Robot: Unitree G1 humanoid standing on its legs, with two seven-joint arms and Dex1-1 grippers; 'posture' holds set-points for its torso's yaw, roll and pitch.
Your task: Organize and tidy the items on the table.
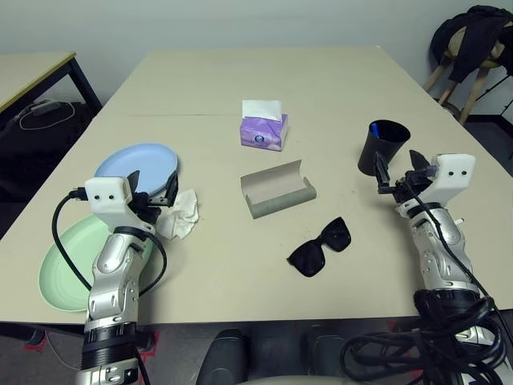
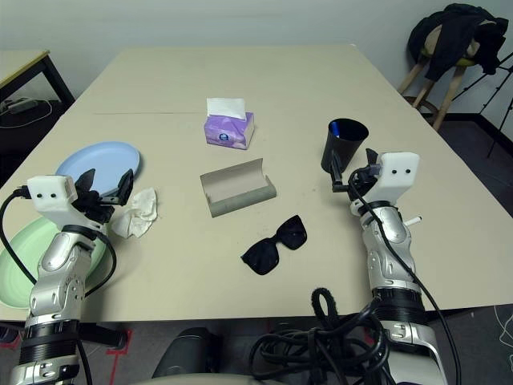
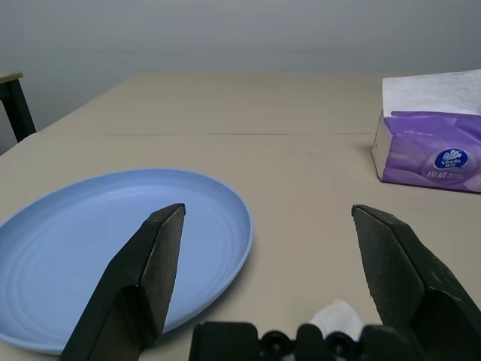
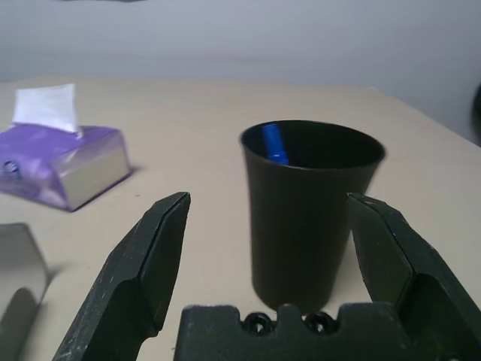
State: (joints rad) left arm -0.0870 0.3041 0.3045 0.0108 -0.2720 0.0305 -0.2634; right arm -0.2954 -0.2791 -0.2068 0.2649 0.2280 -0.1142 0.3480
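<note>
Black sunglasses [image 1: 321, 246], folded, lenses down on table [image 1: 240, 273].

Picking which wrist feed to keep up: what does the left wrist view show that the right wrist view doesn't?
Left wrist view alone: the pale blue plate lying flat on the table, a bit of crumpled white tissue, and the open left tool.

Right wrist view alone: the black cup standing upright with the blue pen inside, an end of the grey glasses case, and the open right tool, empty, short of the cup.

Both: the purple tissue box and the beige tabletop.
</note>
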